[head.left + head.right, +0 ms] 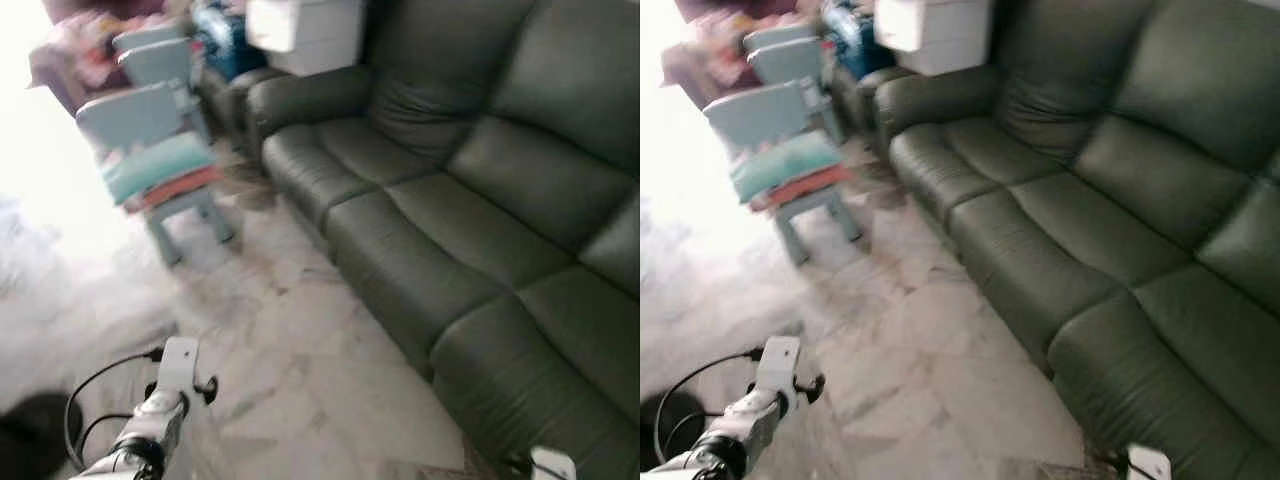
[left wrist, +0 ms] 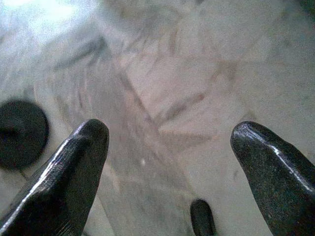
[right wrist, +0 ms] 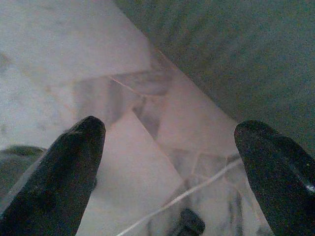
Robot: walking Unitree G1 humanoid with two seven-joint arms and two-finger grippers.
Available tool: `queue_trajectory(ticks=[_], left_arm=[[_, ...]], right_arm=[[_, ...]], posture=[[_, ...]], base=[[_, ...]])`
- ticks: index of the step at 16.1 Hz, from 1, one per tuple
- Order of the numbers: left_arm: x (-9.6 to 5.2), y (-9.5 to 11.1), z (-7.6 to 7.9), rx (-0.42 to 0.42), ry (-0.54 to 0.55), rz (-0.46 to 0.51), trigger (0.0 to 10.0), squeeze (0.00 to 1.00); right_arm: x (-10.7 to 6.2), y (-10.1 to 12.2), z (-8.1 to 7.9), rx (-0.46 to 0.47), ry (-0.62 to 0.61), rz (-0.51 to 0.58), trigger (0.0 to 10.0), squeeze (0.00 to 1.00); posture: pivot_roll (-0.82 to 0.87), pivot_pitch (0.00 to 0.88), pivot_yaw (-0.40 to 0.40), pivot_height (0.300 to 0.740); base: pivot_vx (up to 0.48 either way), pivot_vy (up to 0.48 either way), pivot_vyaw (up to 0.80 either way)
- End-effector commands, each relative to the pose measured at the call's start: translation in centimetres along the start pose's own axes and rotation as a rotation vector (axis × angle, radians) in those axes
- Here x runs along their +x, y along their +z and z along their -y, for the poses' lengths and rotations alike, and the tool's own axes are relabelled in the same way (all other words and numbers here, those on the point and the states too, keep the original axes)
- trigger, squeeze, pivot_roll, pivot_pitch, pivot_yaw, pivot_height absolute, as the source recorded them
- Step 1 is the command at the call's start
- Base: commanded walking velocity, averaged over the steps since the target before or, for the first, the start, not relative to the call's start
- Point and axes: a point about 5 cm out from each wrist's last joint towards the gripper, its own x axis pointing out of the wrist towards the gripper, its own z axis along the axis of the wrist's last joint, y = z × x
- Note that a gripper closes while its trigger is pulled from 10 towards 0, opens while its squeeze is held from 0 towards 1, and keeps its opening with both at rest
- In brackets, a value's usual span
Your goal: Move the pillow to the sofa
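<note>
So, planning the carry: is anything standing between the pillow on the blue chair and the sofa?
Nothing visible does. The teal pillow lies on the light blue chair, and bare marble floor separates it from the sofa.

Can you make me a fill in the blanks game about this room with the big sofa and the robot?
1. The sofa is dark ____ in colour.
2. The teal and orange cushions lie stacked on a light blue ____.
3. Both the left gripper and the right gripper have their fingers ____, with nothing between them.
4. Both grippers hang above the pale marble ____.

Missing words: green; chair; open; floor
</note>
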Motion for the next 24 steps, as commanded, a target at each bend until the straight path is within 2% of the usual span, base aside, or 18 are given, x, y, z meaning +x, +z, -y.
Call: queue_trajectory(ticks=[1, 6, 8, 11, 16, 18, 21, 24], left_arm=[[-0.2, -0.8, -1.6, -0.023, 0.07, -0.029, 10.0, 0.0], [-0.4, -0.9, -2.9, -0.113, 0.151, 0.015, 10.0, 0.0], [-0.5, -1.2, -2.9, -0.041, 0.152, -0.001, 10.0, 0.0], [-0.5, -1.9, -2.8, -0.055, 0.138, -0.021, 10.0, 0.0], [-0.7, -2.6, -2.9, -0.05, 0.123, -0.03, 10.0, 0.0], [-0.7, -2.4, -3.0, -0.081, 0.121, -0.005, 10.0, 0.0], [-0.5, -1.9, -2.3, -0.118, 0.08, 0.014, 10.0, 0.0], [-0.6, -2.9, -1.8, -0.106, 0.058, -0.019, 10.0, 0.0]], right_arm=[[0.0, -0.5, -0.8, 0.003, 0.031, -0.027, 10.0, 0.0], [-0.1, -0.9, -0.2, -0.016, 0.027, -0.046, 10.0, 0.0], [-0.1, -0.6, -0.3, -0.046, 0.041, -0.041, 10.0, 0.0], [0.1, 0.1, -0.6, -0.051, 0.052, -0.028, 10.0, 0.0], [0.4, 1.9, -2.2, -0.075, 0.089, 0.013, 10.0, 0.0], [0.5, 3.1, -3.3, -0.082, 0.111, 0.039, 10.0, 0.0], [0.6, 4.6, -5.4, -0.116, 0.161, 0.078, 10.0, 0.0], [0.5, 5.6, -6.8, -0.136, 0.189, 0.108, 10.0, 0.0]], posture=[[-0.1, 0.012, 0.025, 0.74], [-0.1, 0.014, 0.012, 0.74], [-0.09, 0.013, 0.005, 0.74], [-0.08, 0.011, 0.001, 0.74], [-0.06, 0.018, -0.006, 0.74], [-0.05, 0.024, -0.001, 0.74], [-0.04, 0.038, -0.01, 0.74], [-0.05, 0.05, -0.009, 0.74]], base=[[0.0, 0.0, 0.0], [0.0, 0.0, 0.0], [0.0, 0.0, 0.0], [0.0, 0.0, 0.34], [0.0, 0.0, 0.77], [0.0, 0.0, 0.0], [0.0, 0.0, 0.0], [0.0, 0.0, 0.0]])
